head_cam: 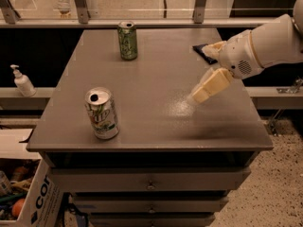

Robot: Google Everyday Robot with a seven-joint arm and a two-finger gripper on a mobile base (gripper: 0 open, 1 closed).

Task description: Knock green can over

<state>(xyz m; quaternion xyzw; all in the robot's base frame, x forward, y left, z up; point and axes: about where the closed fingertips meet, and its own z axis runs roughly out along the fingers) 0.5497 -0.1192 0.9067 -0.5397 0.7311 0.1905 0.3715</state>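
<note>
Camera view looks down on a grey table (156, 74) with drawers (149, 184) under its front edge. Far left, off the table and lower than its top, a white pump bottle (21, 81) stands on a ledge, and below it at the bottom corner sits an open cardboard box (33, 202) with mixed clutter inside (the contents are too small to name). On the table's near left part a mostly white can (101, 113) with green lettering stands upright, its silver top open. The green can (128, 40) stands upright too, at the back of the table, left of the middle and close to the rear edge, well apart from the white can. Nothing touches it. Right of centre a pale glare patch lies on the tabletop, and just above that patch hangs the gripper (199, 94), cream-coloured, tilted down and to the left, with its tip over the table's right half. It is well apart from the green can and holds nothing that can be seen; whether it is spread wide or drawn narrow cannot be told from this angle. Behind it, near the table's back right corner, a flat dark object (202, 51) lies on the surface, partly covered by the white arm (265, 44), which reaches in from the right edge.
</note>
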